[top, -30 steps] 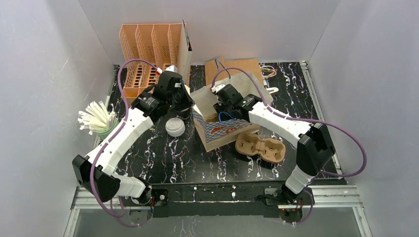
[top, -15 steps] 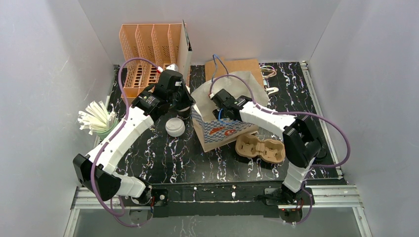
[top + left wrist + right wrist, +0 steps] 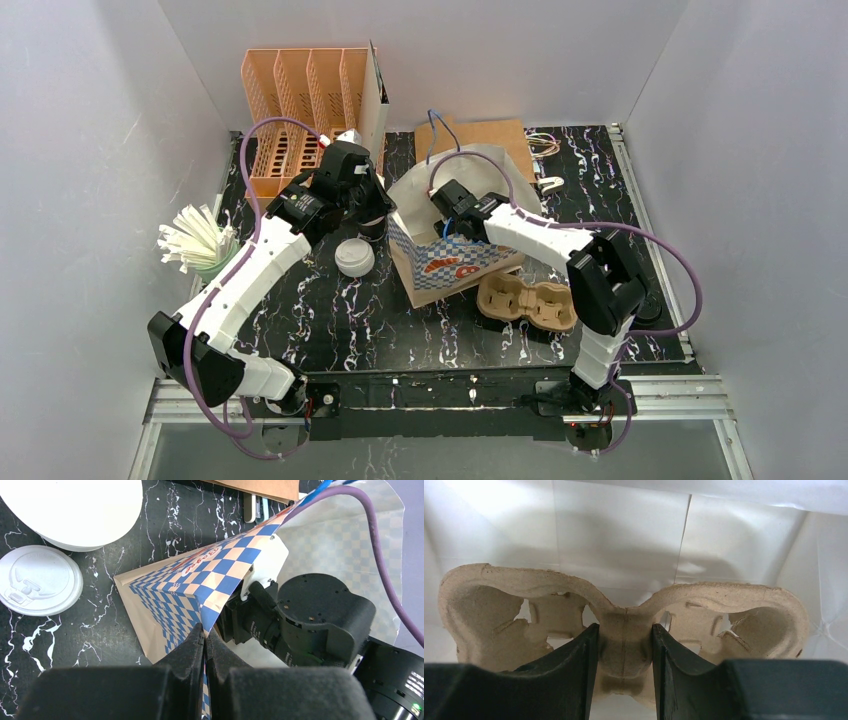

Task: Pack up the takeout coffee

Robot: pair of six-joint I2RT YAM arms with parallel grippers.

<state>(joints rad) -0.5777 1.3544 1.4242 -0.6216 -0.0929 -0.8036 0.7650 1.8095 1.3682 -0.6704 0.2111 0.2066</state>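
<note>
Bright, even light comes from above; shadows on the black marbled table (image 3: pixel 330 320) are soft. The brown moulded-pulp tray (image 3: pixel 624 630) throws a grey shadow on the white paper bag wall (image 3: pixel 619 540), and the black fingers (image 3: pixel 569 680) nearby look blurred.

— What colour are they?
— White shells on the left arm (image 3: pixel 245 275) and the right arm (image 3: pixel 535 235), with black joint housings (image 3: pixel 603 290).
— Cables?
— A purple cable (image 3: pixel 695 295) loops along each arm.
— And up close?
— The left gripper (image 3: pixel 205 632) and right gripper (image 3: pixel 624 635) have matte black fingers. The round black wrist motor (image 3: pixel 320 605) shows small screws, with a green light (image 3: pixel 415 709) at 4 o'clock.
</note>
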